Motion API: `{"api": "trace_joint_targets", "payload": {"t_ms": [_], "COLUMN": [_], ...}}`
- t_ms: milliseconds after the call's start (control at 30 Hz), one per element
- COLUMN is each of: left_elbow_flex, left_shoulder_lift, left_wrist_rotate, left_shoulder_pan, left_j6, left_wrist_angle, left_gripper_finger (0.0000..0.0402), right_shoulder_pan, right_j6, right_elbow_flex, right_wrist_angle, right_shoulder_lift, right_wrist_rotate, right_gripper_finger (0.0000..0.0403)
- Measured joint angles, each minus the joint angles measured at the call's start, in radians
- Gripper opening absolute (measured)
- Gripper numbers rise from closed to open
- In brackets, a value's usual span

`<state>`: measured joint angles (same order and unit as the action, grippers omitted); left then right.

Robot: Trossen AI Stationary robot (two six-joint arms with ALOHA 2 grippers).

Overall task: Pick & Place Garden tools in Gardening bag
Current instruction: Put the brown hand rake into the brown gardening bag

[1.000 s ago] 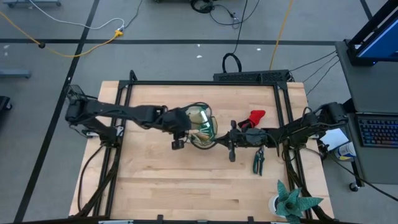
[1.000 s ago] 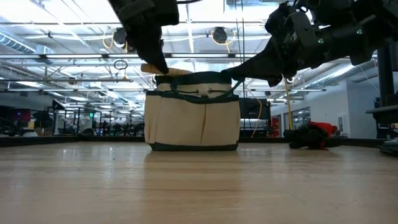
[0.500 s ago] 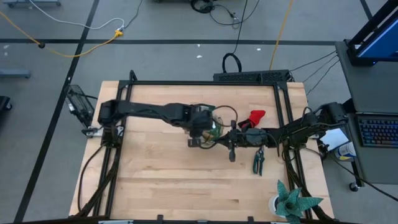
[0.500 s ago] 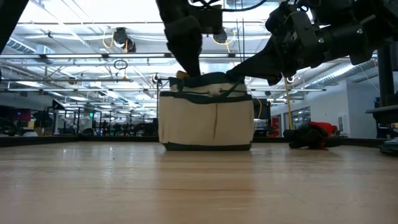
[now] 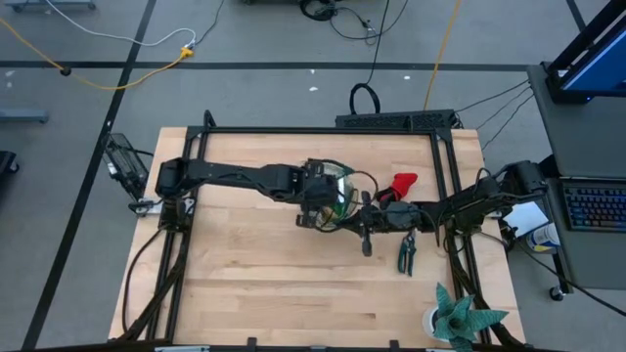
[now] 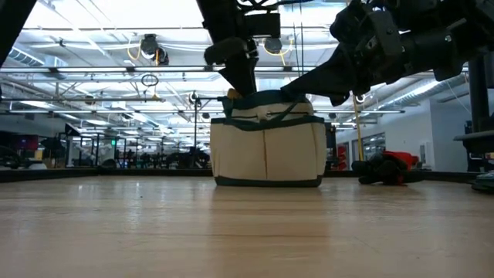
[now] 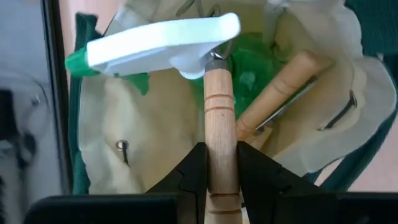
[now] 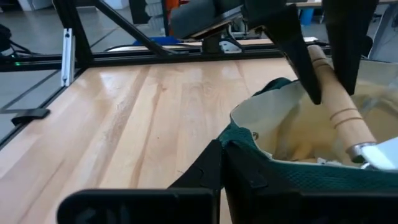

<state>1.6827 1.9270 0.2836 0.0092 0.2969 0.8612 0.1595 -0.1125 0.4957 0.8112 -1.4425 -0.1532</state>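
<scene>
The gardening bag (image 6: 268, 150) stands upright near the middle of the table (image 5: 274, 293), its rim pinched by the right gripper (image 8: 222, 152), whose fingers are closed on the green trim and hold the mouth open. Above the opening, the left gripper (image 7: 221, 167) clamps the wooden handle of a garden tool (image 7: 219, 124), metal end pointing down into the bag. Already inside lie a green spray bottle (image 7: 158, 46) with a white trigger head and another wooden-handled tool (image 7: 280, 87).

To finish this step well, the left arm should probably lower the tool along the free side of the bag, away from the sprayer's white head, so the metal end slides past instead of catching on it. Letting go only once most of the handle sits below the rim would keep it from tipping out. The right gripper should hold firm, since the soft canvas may fold.

The red glove (image 5: 402, 183) and the pruning shears (image 5: 406, 254) lie on the table beside the right arm, not yet packed.
</scene>
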Motion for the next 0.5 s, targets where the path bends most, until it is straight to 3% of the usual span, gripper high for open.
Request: {"api": "trace_joint_targets", "payload": {"t_ms": [233,500], "left_elbow_flex": [0.0,0.0], "left_shoulder_lift": [0.0,0.0], "left_wrist_rotate": [0.036,-0.004], "left_shoulder_pan": [-0.035,-0.007], "left_j6": [0.342,0.247], "left_wrist_angle": [-0.069,-0.107], "left_gripper_finger": [0.0072,0.0077], "right_shoulder_pan": [0.0,0.0], "right_j6": [0.029,0.028], "right_elbow_flex": [0.0,0.0], "right_wrist_angle": [0.0,0.0], "right_shoulder_lift": [0.0,0.0], "right_wrist_rotate": [0.0,-0.002], "right_gripper_finger": [0.0,0.0]}}
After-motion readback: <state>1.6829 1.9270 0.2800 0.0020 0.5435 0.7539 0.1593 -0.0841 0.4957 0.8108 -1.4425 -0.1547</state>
